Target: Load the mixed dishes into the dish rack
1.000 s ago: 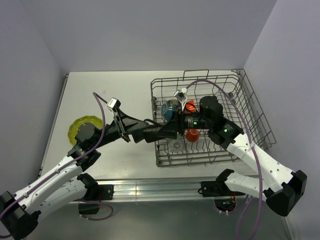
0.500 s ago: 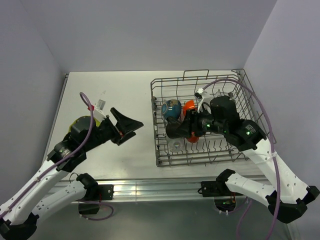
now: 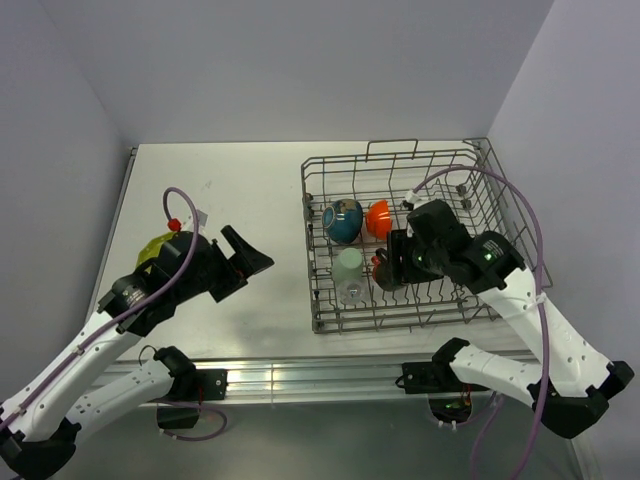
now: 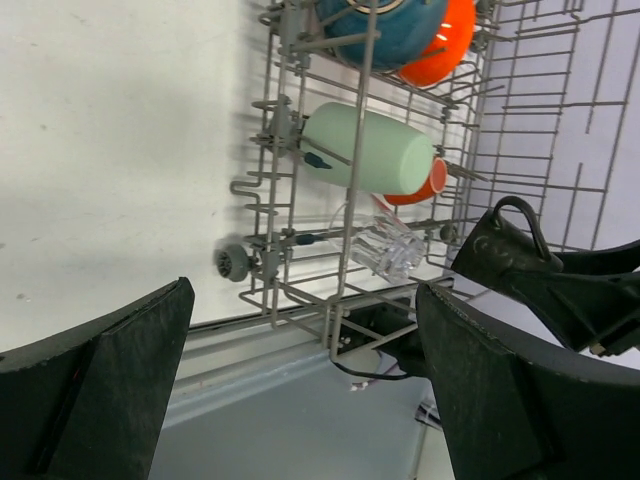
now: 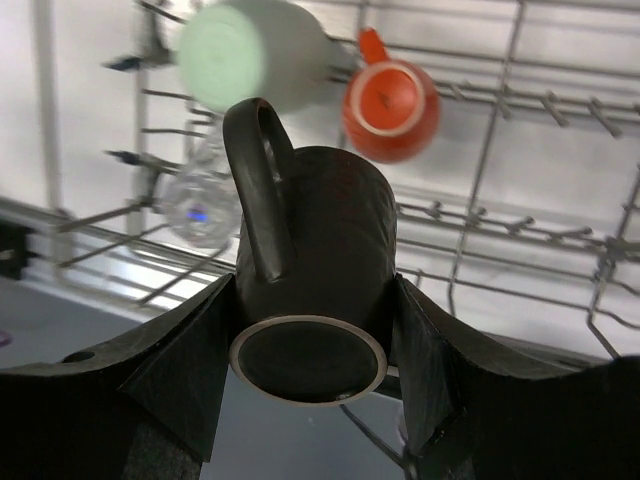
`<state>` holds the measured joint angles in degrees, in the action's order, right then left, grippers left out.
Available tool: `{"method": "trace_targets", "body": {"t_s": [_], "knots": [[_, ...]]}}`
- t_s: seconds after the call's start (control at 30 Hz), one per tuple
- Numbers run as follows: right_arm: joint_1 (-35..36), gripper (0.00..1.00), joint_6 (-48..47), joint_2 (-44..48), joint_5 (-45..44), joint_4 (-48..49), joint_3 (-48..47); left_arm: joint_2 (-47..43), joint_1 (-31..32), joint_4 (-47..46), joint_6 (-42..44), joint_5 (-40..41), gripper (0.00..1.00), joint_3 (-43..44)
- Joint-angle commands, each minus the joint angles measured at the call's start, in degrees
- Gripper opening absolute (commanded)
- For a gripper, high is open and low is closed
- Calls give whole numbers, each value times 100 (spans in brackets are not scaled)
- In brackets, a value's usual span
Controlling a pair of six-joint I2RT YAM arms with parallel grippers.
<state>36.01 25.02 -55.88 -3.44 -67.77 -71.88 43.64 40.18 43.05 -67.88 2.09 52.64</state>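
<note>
Left gripper: nearest the table's front edge, over bare table to the left of the rack. Jaws wide apart, nothing between them. Its wrist view looks across to the rack's near left corner.
Yellow-green plate: flat on the table at the left, mostly hidden under the left arm; only a sliver shows. Well apart from the rack.
Right gripper: inside the rack outline, over its near middle part. Fingers clamped on either side of the dark brown mug.
Dark brown mug: held in the right gripper, one round end facing the wrist camera and its handle turned toward the pale green cup. Cannot tell whether it touches the tines.
Clear glass: lying in the rack's near left area, close to the front wall.
Pale green cup: on its side across the tines, just behind the glass.
Small orange cup: just right of the pale green cup, base toward the right wrist camera, handle pointing away. Near the mug.
Blue-outside cream-inside bowl: propped in the tines, farther back on the left side, blue outside showing.
Orange-red bowl: just beside the blue bowl, on its right.
Dish rack: grey wire basket on the right half of the table, holding all of the above except the plate and the mug.
</note>
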Motion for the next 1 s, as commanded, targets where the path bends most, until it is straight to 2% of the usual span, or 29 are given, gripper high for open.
{"method": "trace_targets", "body": {"t_s": [0.0, 0.33, 0.97], "knots": [[11, 0, 126, -11, -534, 26, 165, -13, -11, 213, 196, 275, 99, 290], [11, 0, 39, -380, -438, 545, 744, -75, -11, 432, 187, 467, 99, 404], [11, 0, -120, -995, -509, 1002, 1193, 233, -11, 1029, 135, 1056, 99, 756]]}}
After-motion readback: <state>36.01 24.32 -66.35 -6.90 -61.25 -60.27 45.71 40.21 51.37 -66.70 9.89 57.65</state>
